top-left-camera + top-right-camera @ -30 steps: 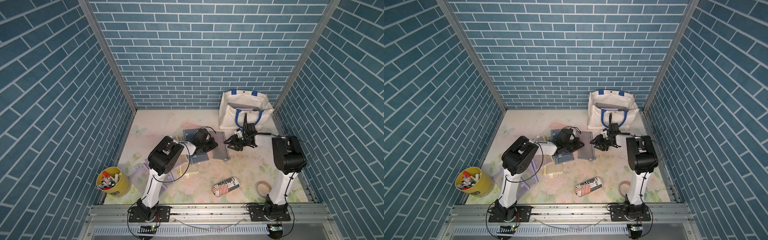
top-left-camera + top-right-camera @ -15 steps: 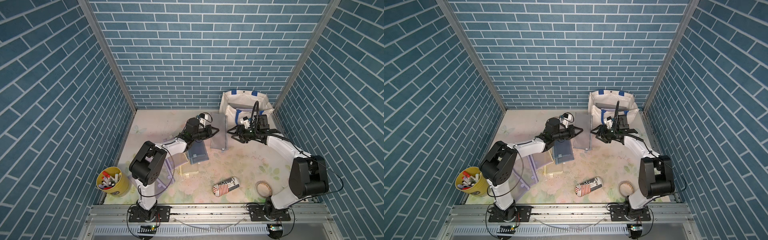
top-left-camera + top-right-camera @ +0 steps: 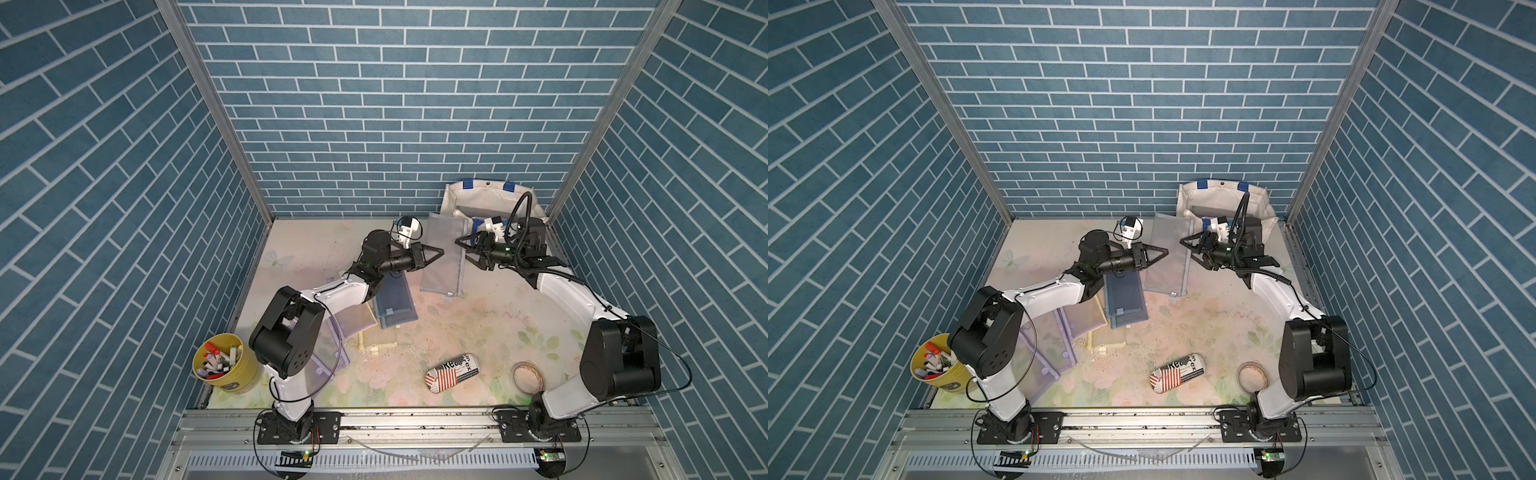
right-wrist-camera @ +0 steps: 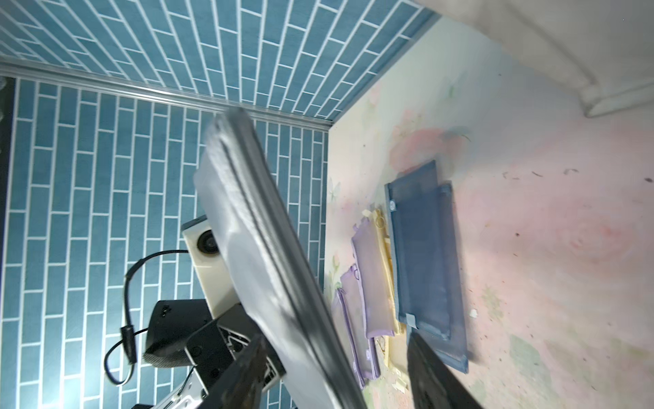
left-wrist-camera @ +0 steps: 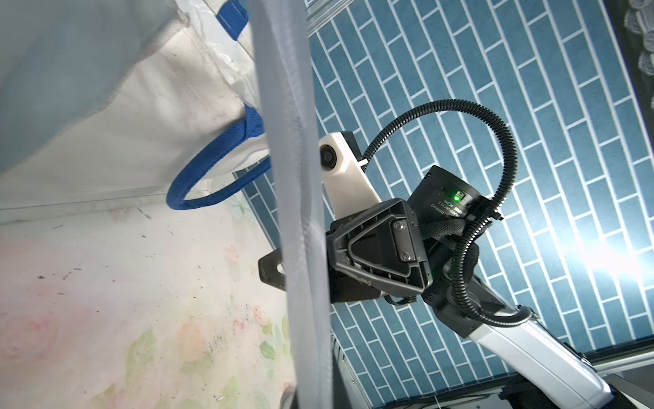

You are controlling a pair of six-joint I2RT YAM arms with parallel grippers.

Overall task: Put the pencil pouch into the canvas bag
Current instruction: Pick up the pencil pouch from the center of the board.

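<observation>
The pencil pouch point(image 3: 442, 253) point(image 3: 1169, 257) is a flat grey mesh pouch, held upright in the air just in front of the canvas bag point(image 3: 453, 199) point(image 3: 1187, 199). My left gripper point(image 3: 439, 251) point(image 3: 1165, 251) is shut on its left edge. From the right, my right gripper point(image 3: 466, 253) point(image 3: 1192, 254) stands open with the pouch's other edge between its jaws. In the right wrist view the pouch point(image 4: 269, 248) runs between the spread fingers point(image 4: 247, 371). The left wrist view shows the pouch point(image 5: 293, 177) edge-on, with the bag's blue handle point(image 5: 212, 166) behind it.
Blue mesh pouches point(image 3: 392, 303) and purple pouches point(image 3: 332, 340) lie on the floral mat under the left arm. A printed cylindrical case point(image 3: 453, 372) and a tape roll point(image 3: 528, 376) sit near the front. A yellow cup of markers point(image 3: 224, 365) stands at front left.
Both arms have reached out from low over the mat towards the bag. The grey pouch has gone from lying flat to hanging upright. The right jaws have spread wider.
</observation>
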